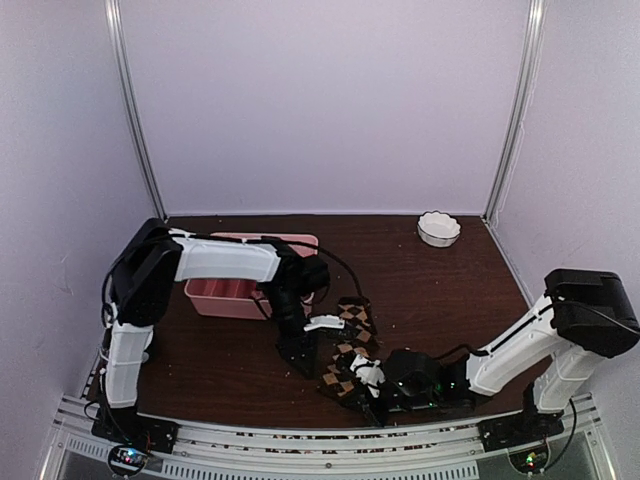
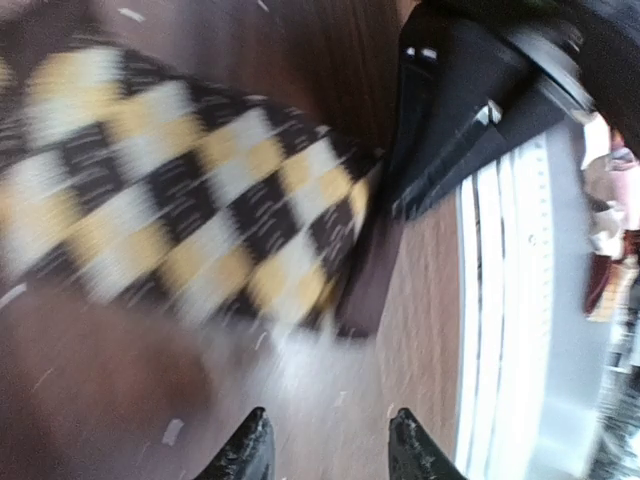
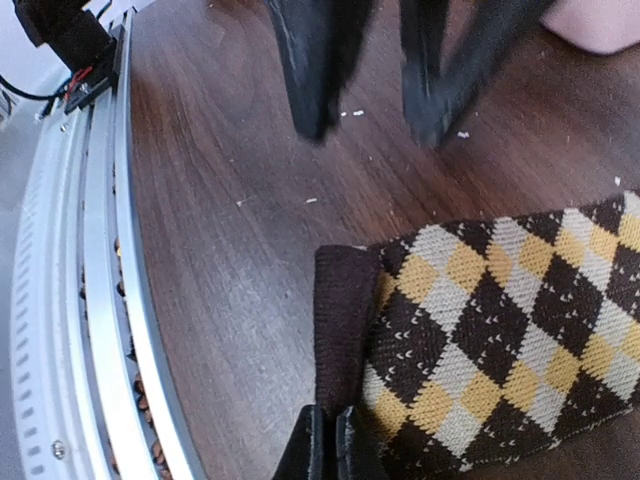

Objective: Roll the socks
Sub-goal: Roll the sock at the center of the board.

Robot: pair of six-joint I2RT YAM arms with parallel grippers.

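From above, the brown-and-tan checkered fabric sock [image 1: 356,322] is seen flat and unrolled at near centre, the left arm [image 1: 225,260] bent over it, the right arm [image 1: 510,355] stretched low; the left wrist view shows the left gripper [image 2: 325,455] spread and empty; in the right wrist view the right gripper [image 3: 330,445] is pinched on the dark cuff [image 3: 345,320], so rolling is judged not yet begun

The long links of the left arm [image 1: 225,260] and the right arm [image 1: 515,350] wear smooth white shells, joined by bulky black joint housings. Behind the fingers each wrist is black. A thin black cable [image 1: 338,262] loops off the left one, and a small green light [image 1: 432,384] glows on the right. The left gripper [image 2: 325,448] ends in dark, tapered fingers [image 2: 247,450] with rough edges. The right gripper [image 3: 331,445] has similar narrow black fingers [image 3: 312,448]. Farthest from the fingers, black bases [image 1: 130,455] carry tiny coloured lights.
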